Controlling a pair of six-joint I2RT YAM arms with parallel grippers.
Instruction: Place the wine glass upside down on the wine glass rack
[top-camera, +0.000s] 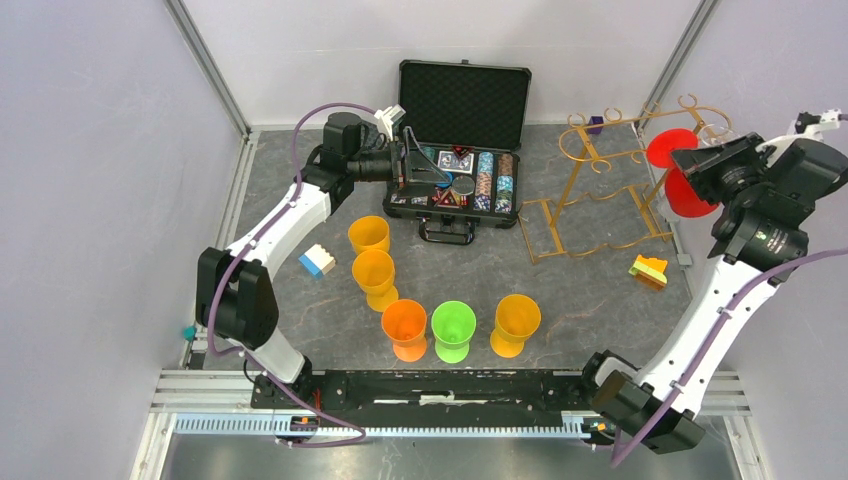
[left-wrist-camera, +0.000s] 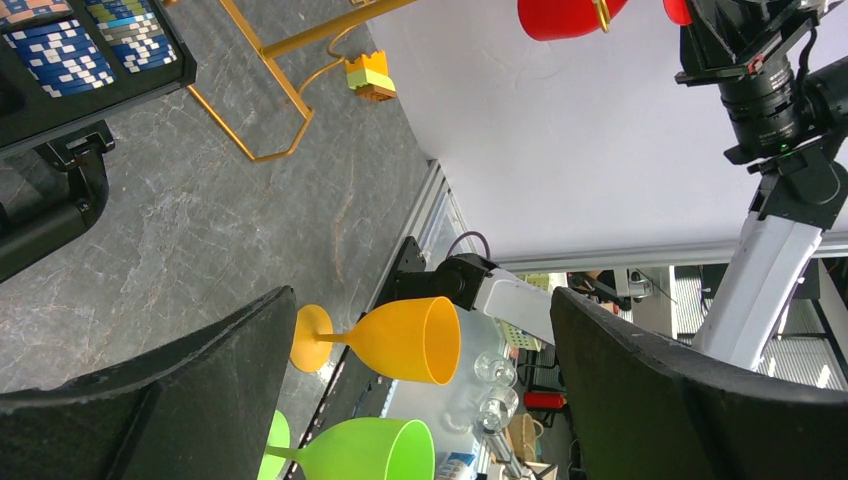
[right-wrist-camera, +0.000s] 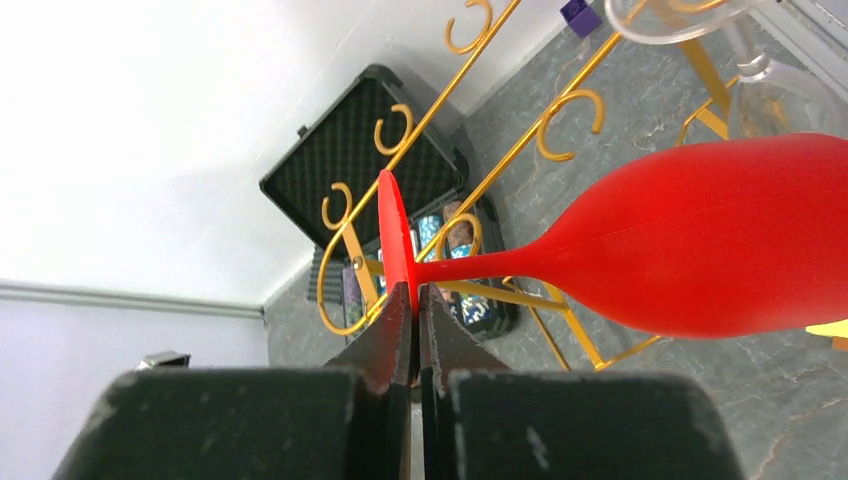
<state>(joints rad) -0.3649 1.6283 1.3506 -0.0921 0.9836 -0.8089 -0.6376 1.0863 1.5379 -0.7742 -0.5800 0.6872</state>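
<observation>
The red wine glass (right-wrist-camera: 700, 240) is already picked up. Its foot is pinched edge-on between the fully closed fingers of the right gripper (right-wrist-camera: 413, 300), and the stem and bowl stick out sideways from the fingertips. It is carried above the table, close to the gold wine glass rack (top-camera: 571, 182), whose curled top rails lie just beyond and below the fingertips. The foot has not yet been slid between two rails, so hanging the glass bowl-down and releasing it are judged to be left.

The left gripper (left-wrist-camera: 425, 350) is held wide open with nothing in it, over the black poker chip case (top-camera: 465, 95). Well beyond its fingers a green glass (top-camera: 453, 328) and an orange one are seen.

What looks like a clear glass (right-wrist-camera: 775, 95) is seen past the red bowl, near the rails. It may crowd the approach.
</observation>
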